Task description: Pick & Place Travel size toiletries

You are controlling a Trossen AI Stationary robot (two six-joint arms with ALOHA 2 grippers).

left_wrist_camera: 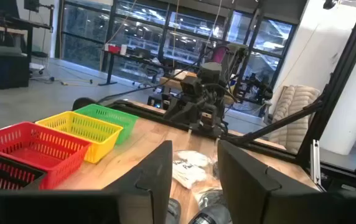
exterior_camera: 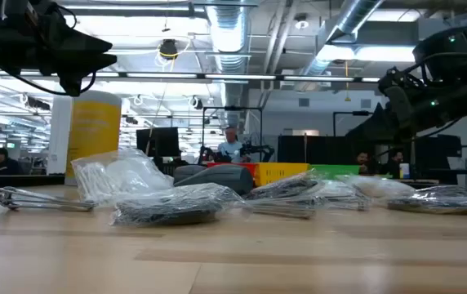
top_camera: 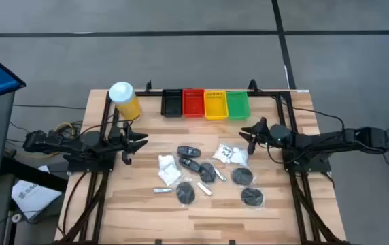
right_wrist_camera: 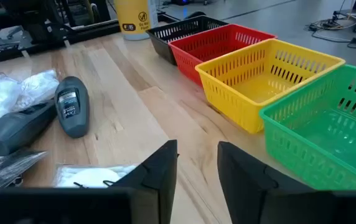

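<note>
The toiletries lie scattered on the middle of the table: black oval cases (top_camera: 189, 151), flat black discs (top_camera: 252, 197), white sachets (top_camera: 168, 170) and thin silver tubes (top_camera: 163, 190). The right wrist view shows two oval cases (right_wrist_camera: 72, 106) and a white sachet (right_wrist_camera: 91, 175). My left gripper (top_camera: 140, 142) hovers open at the table's left side, pointing right, left of the pile. My right gripper (top_camera: 249, 134) hovers open at the right, pointing left, just right of the sachet (top_camera: 232, 154). Neither touches anything.
A row of small black (top_camera: 172, 103), red (top_camera: 193, 103), yellow (top_camera: 215, 104) and green (top_camera: 237, 103) trays stands along the far edge. A tall yellow canister (top_camera: 124, 100) with a white lid stands at the far left. Bare wood lies near the front edge.
</note>
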